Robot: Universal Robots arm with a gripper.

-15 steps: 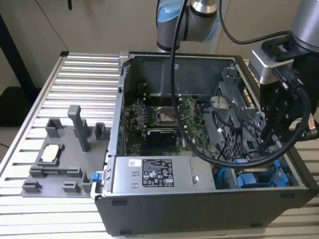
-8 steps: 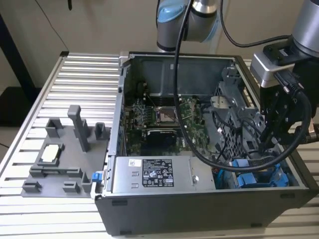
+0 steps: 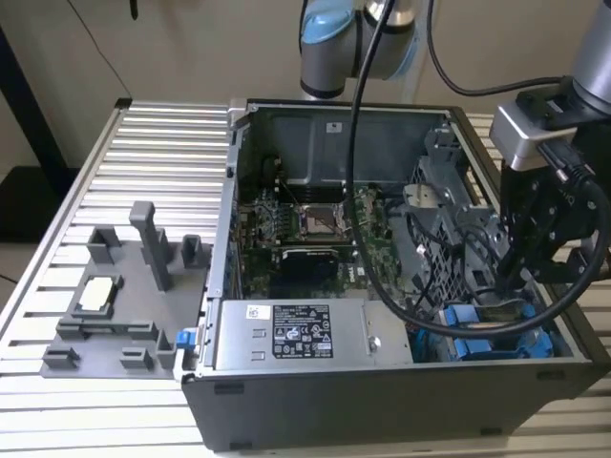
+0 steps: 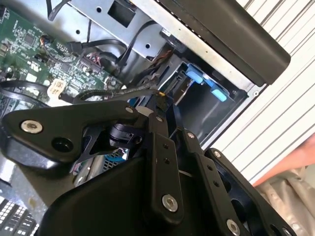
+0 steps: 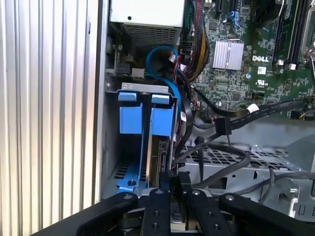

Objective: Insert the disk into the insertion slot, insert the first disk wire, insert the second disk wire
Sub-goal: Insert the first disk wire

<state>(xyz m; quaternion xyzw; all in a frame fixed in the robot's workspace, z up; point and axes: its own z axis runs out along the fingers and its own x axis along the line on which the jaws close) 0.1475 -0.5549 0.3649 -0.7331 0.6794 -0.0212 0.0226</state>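
The disk [image 5: 157, 158] stands edge-on inside the insertion slot [image 5: 112, 147], its blue carrier [image 5: 161, 122] showing at the front of the grey drive cage. In the exterior view the same blue carrier [image 3: 496, 342] lies in the case's near corner on the exterior view's right. My gripper [image 5: 174, 179] sits right at the disk's exposed edge, its fingers close together on the plug of a black disk wire [image 5: 197, 150] that loops away over the cage. In the exterior view the gripper [image 3: 508, 284] reaches down into the cage. The fingertips [image 4: 156, 105] meet a thin black cable.
Another blue-fronted carrier [image 5: 130, 118] sits beside the disk. The silver power-supply box [image 3: 291, 334] lies along the case front, with the motherboard [image 3: 315, 224] behind it. Black cables [image 5: 231, 120] cross the cage. A grey fixture plate [image 3: 115, 305] rests on the slatted table [image 3: 153, 143].
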